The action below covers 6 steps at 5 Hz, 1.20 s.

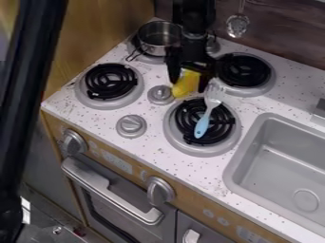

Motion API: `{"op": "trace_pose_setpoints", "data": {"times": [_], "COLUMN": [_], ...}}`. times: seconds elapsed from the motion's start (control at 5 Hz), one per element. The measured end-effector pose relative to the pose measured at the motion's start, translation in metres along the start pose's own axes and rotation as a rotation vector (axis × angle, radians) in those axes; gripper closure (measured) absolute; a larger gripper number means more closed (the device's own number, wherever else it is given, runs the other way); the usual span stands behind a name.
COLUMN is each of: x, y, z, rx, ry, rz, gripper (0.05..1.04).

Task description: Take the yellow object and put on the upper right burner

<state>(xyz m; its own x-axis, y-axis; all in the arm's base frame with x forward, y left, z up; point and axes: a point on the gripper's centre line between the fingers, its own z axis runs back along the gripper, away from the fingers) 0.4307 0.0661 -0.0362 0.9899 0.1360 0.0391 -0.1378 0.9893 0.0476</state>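
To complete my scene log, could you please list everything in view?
Yellow object: one, yellow, in the gripper
Burners: four, black coils, on the stovetop
Pot: one, silver, on the upper left burner
Fork-like utensil: one, light-blue handle, across the lower right burner
Counter knobs: at least two, grey, left of centre
Front knobs: two, grey
Oven handle: one, silver, front
Sink: one, grey, right
Hanging utensil: one, silver, back wall
Post: one, black, left edge
Gripper: one, black, above the stovetop
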Motion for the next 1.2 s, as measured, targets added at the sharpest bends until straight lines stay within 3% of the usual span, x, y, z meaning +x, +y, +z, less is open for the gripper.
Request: {"op": "trace_pose_setpoints", "data": {"times": [0.2, 0.4, 0.6, 0.8, 1.0, 1.2], "x": [0.000, -0.003, -0.005, -0.006, 0.001, 0.023], "y": [-0.001, -0.002, 0.001, 0.003, -0.005, -0.018], "z": [-0.010, -0.012, -0.015, -0.014, -0.005, 0.023], "rx": [-0.006, -0.010, -0.005, 0.010, -0.002, -0.012], "ry": [0.017, 0.020, 0.020, 0.006, -0.042, -0.133], "rz": [-0.004, 0.001, 0.006, -0.004, -0.012, -0.024], "gripper": [0.118, 0.393, 0.522, 0.522, 0.522, 0.522]}}
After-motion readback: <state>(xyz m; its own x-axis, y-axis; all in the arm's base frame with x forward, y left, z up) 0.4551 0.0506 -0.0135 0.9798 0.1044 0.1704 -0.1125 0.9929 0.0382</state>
